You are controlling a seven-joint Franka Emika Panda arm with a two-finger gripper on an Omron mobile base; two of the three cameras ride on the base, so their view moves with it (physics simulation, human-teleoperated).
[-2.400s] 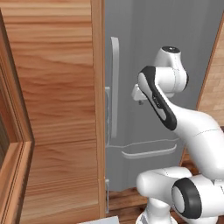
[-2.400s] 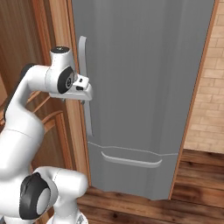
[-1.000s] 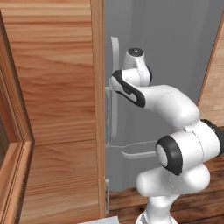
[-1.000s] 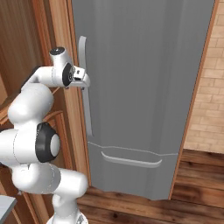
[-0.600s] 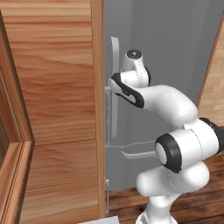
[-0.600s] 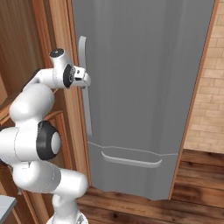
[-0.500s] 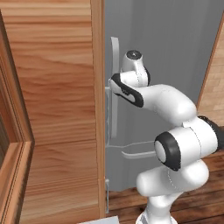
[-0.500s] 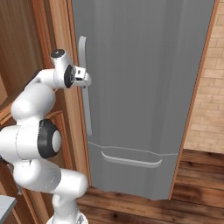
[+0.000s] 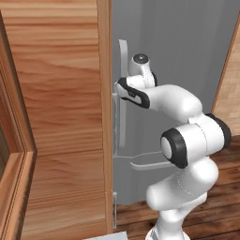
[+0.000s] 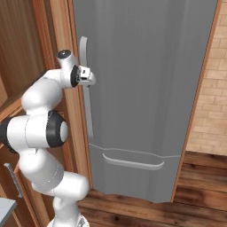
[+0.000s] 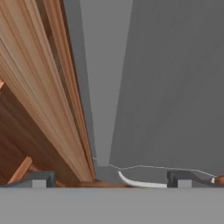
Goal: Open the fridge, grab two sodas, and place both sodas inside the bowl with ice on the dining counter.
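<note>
The fridge is a tall grey appliance with its door shut. Its long pale vertical bar handle runs down the door's left edge. My gripper is open at the upper part of the handle. In the hand view the bar lies between the two fingertips, with neither one pressing on it. The sodas are hidden behind the shut door. The bowl, the ice and the dining counter are out of view.
Tall wooden cabinet panels stand tight against the fridge's handle side. A curved drawer handle crosses the lower door. A brick wall is to the right, above a wooden floor.
The arm swung left from in front of the door to the handle, then edged a little closer over the last second. The jaws stayed open and the door stayed shut.
</note>
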